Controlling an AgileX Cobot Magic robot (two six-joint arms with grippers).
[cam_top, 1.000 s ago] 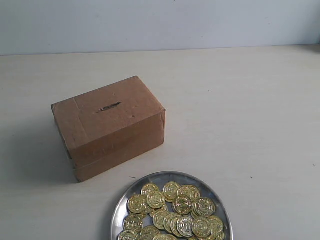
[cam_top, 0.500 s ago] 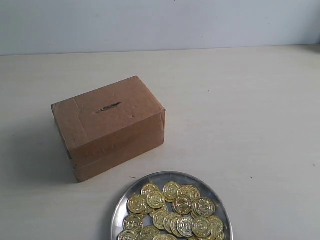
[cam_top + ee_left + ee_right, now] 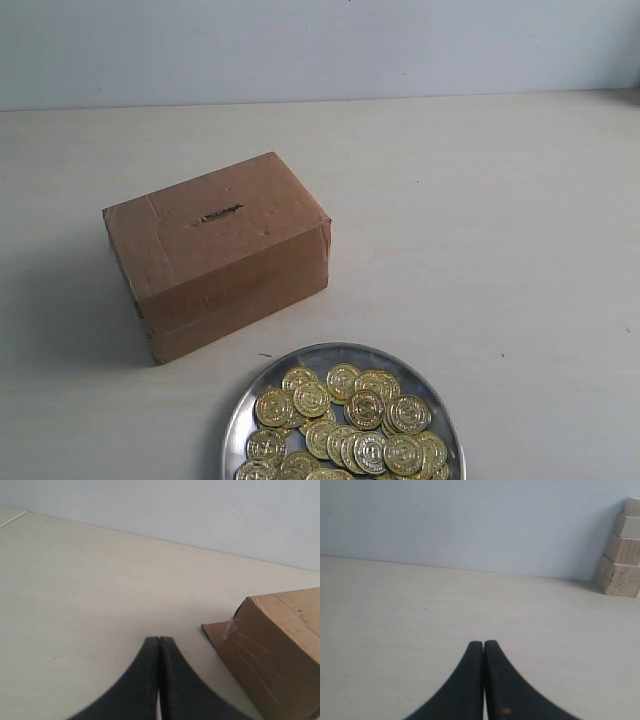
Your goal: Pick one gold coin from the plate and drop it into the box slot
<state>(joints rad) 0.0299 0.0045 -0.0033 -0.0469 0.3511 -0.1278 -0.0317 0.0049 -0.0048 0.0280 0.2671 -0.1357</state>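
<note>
Starting with left hand (image 3: 159,640) and right hand (image 3: 484,643) both pinched together, empty, a grab could lift two overlapping coins (image 3: 365,410) or miss the narrow slot (image 3: 218,214)

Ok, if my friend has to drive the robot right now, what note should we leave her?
Left gripper: shut, empty, above the table near one end of the cardboard box.
Right gripper: shut, empty, over bare table.
Neither arm shows in the exterior view.
The box sits left of middle, with its slot on top. The plate is in front of it at the near edge, heaped with gold coins.
Done: nothing yet, no coin is picked.
Left: open a gripper, take one coin, drop it in the slot.
</note>
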